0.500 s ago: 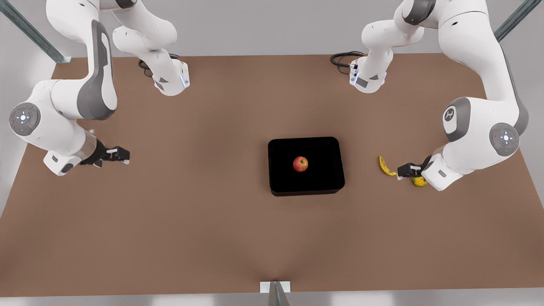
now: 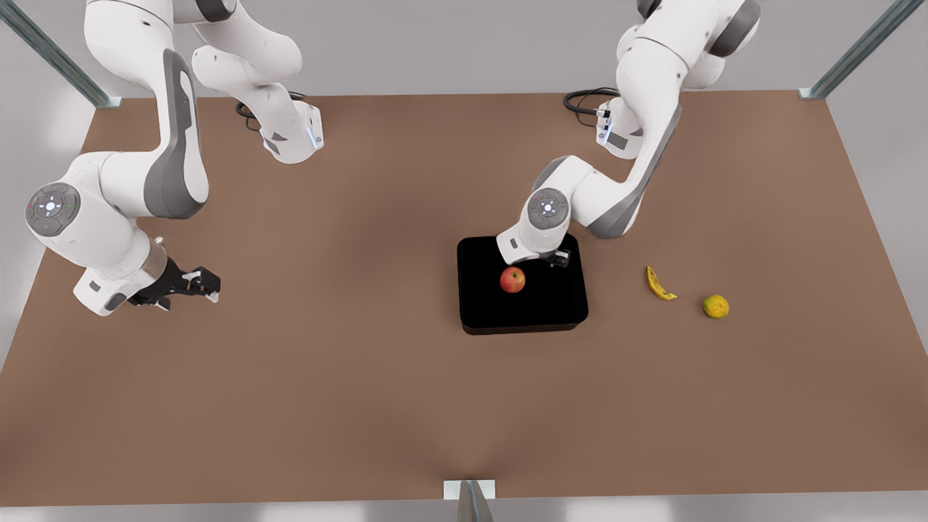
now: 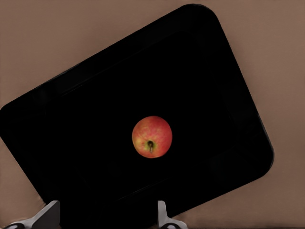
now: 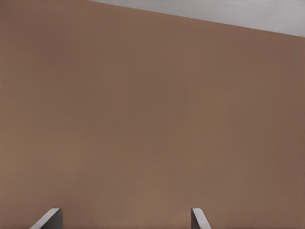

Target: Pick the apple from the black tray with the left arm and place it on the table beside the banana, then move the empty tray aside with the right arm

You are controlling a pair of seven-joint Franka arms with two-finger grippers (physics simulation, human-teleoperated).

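Front view places the apple [image 2: 512, 279] near the middle of the black tray [image 2: 478, 312], which sits just right of centre on the brown surface [image 2: 348, 377]. The banana [image 2: 659, 284] lies to the tray's right, with a small yellow-green fruit [image 2: 715, 307] further right.

The left claw [image 2: 560, 257] hangs over the tray's upper edge, just up and right of the apple. In the left wrist view its fingertips [image 3: 47, 214] stand wide apart, nothing between them, and the apple [image 3: 151, 136] shows stem-up above them.

Step in hand, as judged: align and descend for the pick.
- Centre the apple between the two fingertips before lowering.
- Descend vertically; the fruit is round and will likely roll if one finger touches first.
- Close across the widest part, keeping the fingers off the tray floor.
- Clear the low rim before carrying right.
- Set down on bare surface near the banana, apart from the other fruit.

The right claw [image 2: 199, 281] waits at the middle left of the front view, open and empty.
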